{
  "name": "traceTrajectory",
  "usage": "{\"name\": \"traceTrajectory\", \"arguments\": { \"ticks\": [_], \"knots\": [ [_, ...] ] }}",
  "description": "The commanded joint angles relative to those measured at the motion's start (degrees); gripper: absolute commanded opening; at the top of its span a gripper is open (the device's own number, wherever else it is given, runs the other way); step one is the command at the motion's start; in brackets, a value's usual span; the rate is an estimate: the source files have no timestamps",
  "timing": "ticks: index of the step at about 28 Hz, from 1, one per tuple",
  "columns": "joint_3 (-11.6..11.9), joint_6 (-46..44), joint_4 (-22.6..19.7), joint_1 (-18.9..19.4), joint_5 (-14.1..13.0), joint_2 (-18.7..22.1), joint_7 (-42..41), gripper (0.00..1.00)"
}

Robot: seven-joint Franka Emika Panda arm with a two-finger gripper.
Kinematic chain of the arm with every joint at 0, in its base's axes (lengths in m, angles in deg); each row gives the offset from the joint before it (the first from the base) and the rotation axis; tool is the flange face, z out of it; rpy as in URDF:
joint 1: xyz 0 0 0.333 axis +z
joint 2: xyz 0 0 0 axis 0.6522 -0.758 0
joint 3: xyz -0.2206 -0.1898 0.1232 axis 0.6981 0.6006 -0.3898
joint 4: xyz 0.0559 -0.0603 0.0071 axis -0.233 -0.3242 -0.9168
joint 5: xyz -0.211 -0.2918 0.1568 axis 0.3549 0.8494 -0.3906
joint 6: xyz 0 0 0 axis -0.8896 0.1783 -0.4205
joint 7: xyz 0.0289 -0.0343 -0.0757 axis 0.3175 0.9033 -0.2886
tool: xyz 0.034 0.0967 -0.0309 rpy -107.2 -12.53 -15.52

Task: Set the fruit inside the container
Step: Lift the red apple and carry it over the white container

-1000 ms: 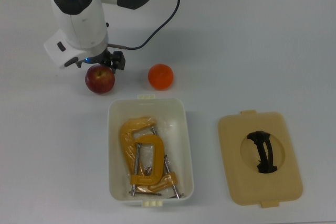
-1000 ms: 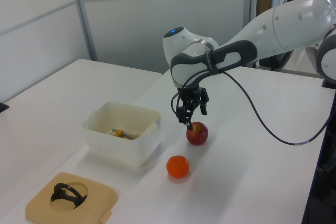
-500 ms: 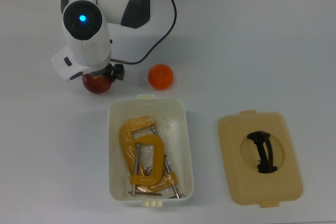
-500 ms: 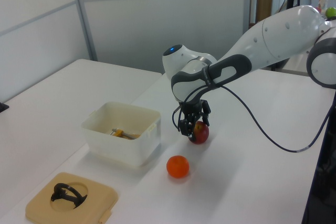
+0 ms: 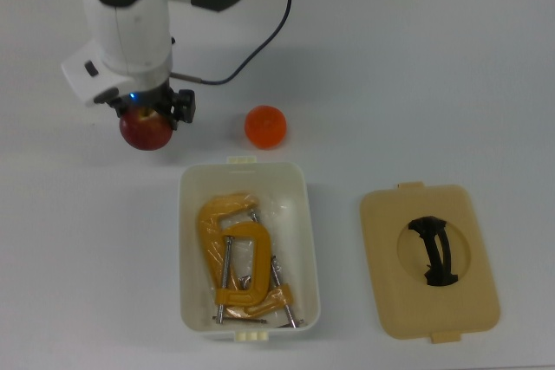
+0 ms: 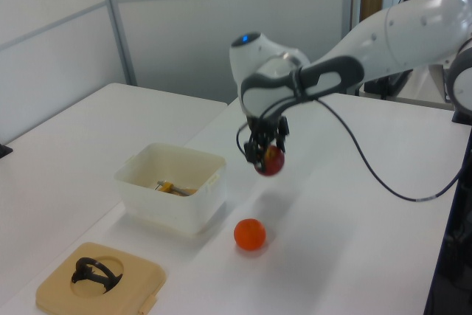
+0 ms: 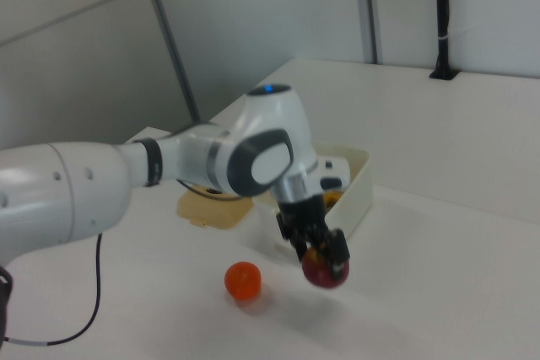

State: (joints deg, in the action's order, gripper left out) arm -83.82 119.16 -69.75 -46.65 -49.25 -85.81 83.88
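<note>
Top view: arm's wrist housing covers most of the gripper (image 5: 147, 114); you only see the lower half of the apple (image 5: 145, 132) poking out beneath it, w/ black finger hardware at its right. Left view gives you what the top view can't: the apple (image 6: 270, 160) hangs clear above the bench (image 6: 354, 204), a faint shadow on the surface under it. The fingers (image 6: 254, 154) are clamped on the apple's sides. Right view confirms it: gripper (image 7: 323, 260) pointing down, apple (image 7: 326, 271) off the surface.

Orange (image 5: 264, 126) sits on the bench, untouched, just beyond the container's far short end in the top view, to the top view's right of the apple and apart from it. In the right view the orange (image 7: 242, 280) lies at the right view's left of the apple.

Container (image 5: 190, 249) is white, open-topped, near the top view's bottom edge. Inside: yellow-orange C-clamps (image 5: 234, 257) filling much of the floor; some bare floor along the top view's right side of the tub. In the left view only a sliver of the clamps shows over the wall of the container (image 6: 173, 197). In the right view the arm hides most of the tub.

Beige lid (image 5: 429, 259) w/ black handle lies flat to the top view's right of the container, not touching. Open bench all round the apple on the top view's left.
</note>
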Motion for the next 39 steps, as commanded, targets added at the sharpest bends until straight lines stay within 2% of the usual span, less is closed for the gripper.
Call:
{"name": "traceTrajectory", "arguments": {
  "ticks": [1,6,12,13,14,17,18,25,30,36,39],
  "knots": [
    [-0.45,1.26,3.69,0.32,0.03,1.61,-0.42,0.43],
    [-4.04,4.23,6.06,0.32,0.2,1.35,-0.33,0.43],
    [-6.33,19.43,5.98,1.1,-0.33,-0.05,3.87,0.46],
    [-6.42,23.02,5.98,2.5,0.37,-0.84,7.19,0.66],
    [-6.42,24.36,5.89,3.12,0.55,-1.02,8.79,0.73],
    [-6.42,25.52,5.8,3.83,1.87,-1.64,11.09,0.77],
    [-6.42,25.52,5.63,4.09,1.78,-1.64,11.62,1.0],
    [-6.42,24.2,5.19,4.54,1.96,-1.2,15.93,1.0],
    [-6.6,16.3,4.75,4.8,1.87,0.38,15.05,1.0],
    [-9.32,3.13,1.24,5.41,1.34,2.22,1.98,1.0],
    [-10.55,1.87,-0.61,5.33,1.34,2.58,0.64,1.0]
  ]
}}
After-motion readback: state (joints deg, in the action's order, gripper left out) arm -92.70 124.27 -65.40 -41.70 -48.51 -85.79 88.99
